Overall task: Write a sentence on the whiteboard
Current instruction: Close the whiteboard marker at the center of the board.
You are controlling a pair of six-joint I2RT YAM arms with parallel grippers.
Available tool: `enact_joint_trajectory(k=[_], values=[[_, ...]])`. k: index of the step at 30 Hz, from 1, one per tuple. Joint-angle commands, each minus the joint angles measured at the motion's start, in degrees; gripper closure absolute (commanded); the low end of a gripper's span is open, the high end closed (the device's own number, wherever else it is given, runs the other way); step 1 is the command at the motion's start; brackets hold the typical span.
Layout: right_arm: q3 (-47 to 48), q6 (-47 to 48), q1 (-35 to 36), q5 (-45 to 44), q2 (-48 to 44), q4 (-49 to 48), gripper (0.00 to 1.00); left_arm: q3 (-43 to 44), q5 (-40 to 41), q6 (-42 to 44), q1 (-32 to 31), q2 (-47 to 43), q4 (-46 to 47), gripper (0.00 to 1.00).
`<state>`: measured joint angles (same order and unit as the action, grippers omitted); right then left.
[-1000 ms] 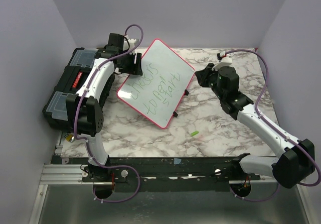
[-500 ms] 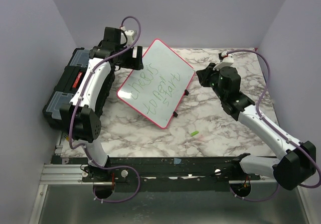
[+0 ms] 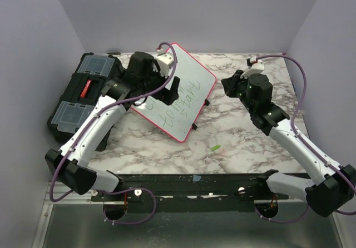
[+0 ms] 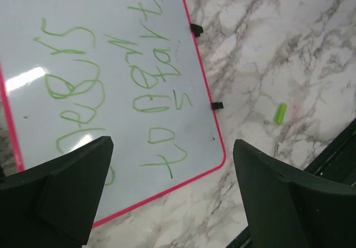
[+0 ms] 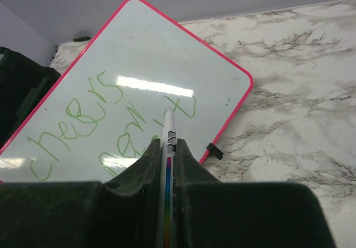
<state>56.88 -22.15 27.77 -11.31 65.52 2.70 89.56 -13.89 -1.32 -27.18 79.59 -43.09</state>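
Green sentence (image 3: 179, 100) on whiteboard (image 3: 196, 65), partly hidden beneath left hand (image 3: 168, 90)

The left arm is no longer folded at the back left corner over the toolbox (image 3: 78, 95). It now reaches forward, its elbow lower and nearer to the front edge of the table. The left tool (image 3: 168, 90) has left the whiteboard's (image 3: 194, 70) left edge and now hangs above the board. In the top view it hides the first line of the sentence (image 3: 181, 99). Its jaws are wider apart than before. The toolbox is more uncovered. The right tool (image 3: 230, 84), with its marker (image 5: 168, 148), sits slightly more to the right.
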Motion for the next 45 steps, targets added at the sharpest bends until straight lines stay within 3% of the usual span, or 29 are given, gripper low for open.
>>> enact_joint_trajectory(k=[1, 6, 12, 18, 23, 32, 45], values=[[1.9, -0.2, 0.2, -1.7, -2.4, 4.1, 0.99, -7.6, 4.1, 1.0, -7.3, -3.1, 2.2, 0.09], [0.8, 0.6, 0.2, -2.9, -4.9, 7.3, 0.99, -18.0, 5.5, -0.6, -14.7, -6.8, 9.4, 0.13], [-0.6, 1.4, 0.2, -4.4, -8.0, 11.0, 0.99, -28.5, 6.5, -3.4, -21.6, -8.5, 20.2, 0.26], [-2.2, 2.3, 0.3, -5.8, -9.4, 12.3, 0.99, -31.7, 6.8, -5.3, -27.3, -3.8, 27.8, 0.32], [-2.3, 2.7, 0.3, -6.1, -9.8, 12.9, 0.99, -29.6, 7.2, -6.5, -31.3, 5.1, 31.4, 0.39], [-1.9, 4.5, 0.2, -6.7, -10.2, 13.5, 0.99, -21.3, 7.3, -6.3, -36.3, 19.6, 30.1, 0.42], [-2.1, 5.2, 0.2, -6.2, -9.6, 13.5, 0.99, -13.9, 9.7, -5.5, -38.6, 29.0, 25.9, 0.47]])
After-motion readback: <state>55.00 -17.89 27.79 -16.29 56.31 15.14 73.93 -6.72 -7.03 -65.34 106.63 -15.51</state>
